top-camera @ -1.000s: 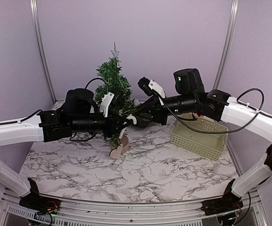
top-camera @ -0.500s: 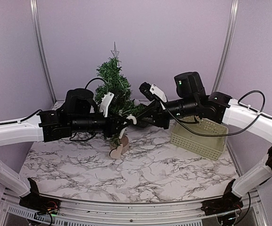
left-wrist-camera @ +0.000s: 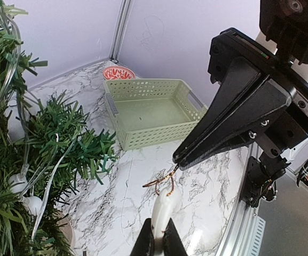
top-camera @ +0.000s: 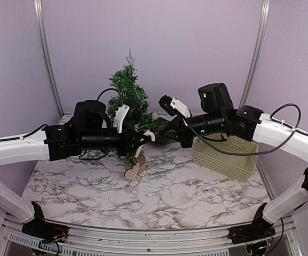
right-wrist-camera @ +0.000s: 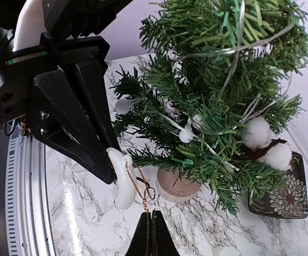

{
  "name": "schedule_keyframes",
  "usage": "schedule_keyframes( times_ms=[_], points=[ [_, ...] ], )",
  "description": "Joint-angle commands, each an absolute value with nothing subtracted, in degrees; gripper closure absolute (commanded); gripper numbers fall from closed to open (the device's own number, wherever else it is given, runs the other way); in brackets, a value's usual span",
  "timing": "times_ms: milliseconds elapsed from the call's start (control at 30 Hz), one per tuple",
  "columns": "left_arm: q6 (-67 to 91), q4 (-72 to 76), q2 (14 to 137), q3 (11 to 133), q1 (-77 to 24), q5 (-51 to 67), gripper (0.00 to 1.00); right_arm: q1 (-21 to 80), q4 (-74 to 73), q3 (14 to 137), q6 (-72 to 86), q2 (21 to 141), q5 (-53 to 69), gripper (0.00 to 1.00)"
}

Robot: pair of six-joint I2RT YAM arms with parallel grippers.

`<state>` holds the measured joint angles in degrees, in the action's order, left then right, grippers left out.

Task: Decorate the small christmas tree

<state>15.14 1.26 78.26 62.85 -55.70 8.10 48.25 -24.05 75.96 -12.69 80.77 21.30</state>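
Note:
The small christmas tree (top-camera: 129, 93) stands at the back centre on its log-slice base (top-camera: 133, 171), with a silver star, string lights and white cotton balls (right-wrist-camera: 258, 132). My left gripper (top-camera: 143, 140) is in front of the tree, shut on a white crescent ornament (left-wrist-camera: 164, 210), which also shows in the right wrist view (right-wrist-camera: 123, 178). My right gripper (right-wrist-camera: 152, 216) faces it tip to tip, shut on the ornament's gold string loop (right-wrist-camera: 143, 186). The loop (left-wrist-camera: 162, 181) is stretched between the two grippers, above the marble table, just beside the lower branches (right-wrist-camera: 159, 154).
A pale green basket (top-camera: 226, 154) stands at the right and looks empty (left-wrist-camera: 154, 112). A red patterned bowl (left-wrist-camera: 118, 73) sits behind it in the corner. A dark patterned dish (right-wrist-camera: 284, 197) lies behind the tree. Purple walls enclose the table.
My right arm has shifted slightly to the right and down, its gripper now shut on the string loop. The left arm and the ornament have stayed in place.

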Motion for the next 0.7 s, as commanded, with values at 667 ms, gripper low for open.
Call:
schedule_keyframes(
  times_ms=[667],
  points=[
    [12.55,-1.78,79.66,67.84,-55.54,2.9,1.0,45.79,-16.28,79.9,-8.31,82.29,20.32,1.0]
  ],
)
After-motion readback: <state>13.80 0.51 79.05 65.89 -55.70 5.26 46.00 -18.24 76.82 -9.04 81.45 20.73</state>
